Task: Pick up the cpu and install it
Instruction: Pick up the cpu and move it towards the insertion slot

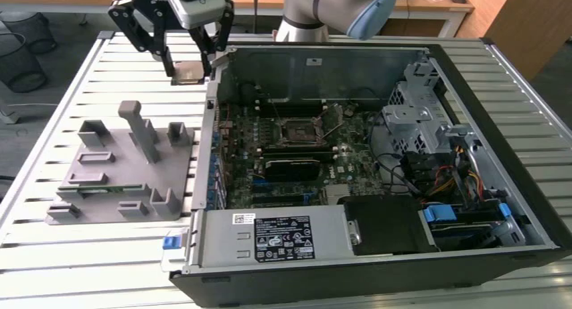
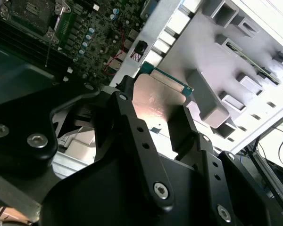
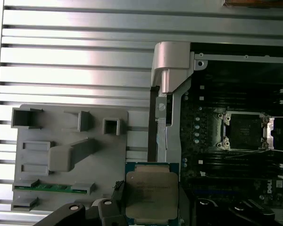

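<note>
While the cpu (image 1: 191, 76) is in the grip of the gripper (image 1: 187, 71), it sits over the slatted desk (image 1: 80, 255), just outside the corner of the open computer case (image 1: 313, 49) and beyond the grey fixture (image 1: 125, 168). The gripper is open wide around the chip. In the second wrist view the black fingers (image 2: 129, 120) bear on two opposite edges of the cpu (image 2: 158, 101), with its shiny top facing up and unobstructed. In the first wrist view the cpu (image 3: 151, 195) appears level and square to the case wall. A green memory stick (image 3: 54, 187) lies in the fixture, well apart from the chip.

Assessment: the step in hand is the carry toward the socket (image 1: 298, 130) in the middle of the motherboard.

- Hold pressure steady. The contact is on thin edges only, so a slip would tilt the chip.
- Keep the chip flat and lift it clear of the case's upright metal wall (image 3: 172, 66), which stands between chip and board.
- Keep the present squareness, since the socket (image 3: 245, 132) is set parallel to the case walls.
- The socket's retaining frame appears raised, though this cannot be confirmed from these views. It is best verified before any descent.
- The chip's corner marking should be matched to the socket, with no downward force applied.
</note>
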Tool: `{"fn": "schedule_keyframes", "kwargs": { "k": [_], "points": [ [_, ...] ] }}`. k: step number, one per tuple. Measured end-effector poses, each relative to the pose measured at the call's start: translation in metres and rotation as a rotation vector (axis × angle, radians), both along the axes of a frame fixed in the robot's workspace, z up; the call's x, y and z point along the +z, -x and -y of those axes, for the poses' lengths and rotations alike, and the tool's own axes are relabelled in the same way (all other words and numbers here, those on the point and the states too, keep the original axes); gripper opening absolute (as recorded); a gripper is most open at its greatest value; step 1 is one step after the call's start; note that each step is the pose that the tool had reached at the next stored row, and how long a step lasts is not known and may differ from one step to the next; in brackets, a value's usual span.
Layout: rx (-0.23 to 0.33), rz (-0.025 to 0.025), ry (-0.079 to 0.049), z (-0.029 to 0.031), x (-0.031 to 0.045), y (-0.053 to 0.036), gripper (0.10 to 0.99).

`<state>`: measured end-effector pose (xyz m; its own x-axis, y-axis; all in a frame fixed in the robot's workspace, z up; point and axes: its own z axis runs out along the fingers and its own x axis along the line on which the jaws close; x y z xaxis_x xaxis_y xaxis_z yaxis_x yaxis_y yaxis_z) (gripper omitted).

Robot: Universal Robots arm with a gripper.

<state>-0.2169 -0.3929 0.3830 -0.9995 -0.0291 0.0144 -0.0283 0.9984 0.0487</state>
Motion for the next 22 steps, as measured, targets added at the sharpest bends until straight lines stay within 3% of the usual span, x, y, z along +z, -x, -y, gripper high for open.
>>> {"fn": "schedule_keyframes", "kwargs": {
  "k": [22],
  "points": [
    [0.0,0.0,0.0,0.0,0.0,-0.0183,0.537]
  ]
}}
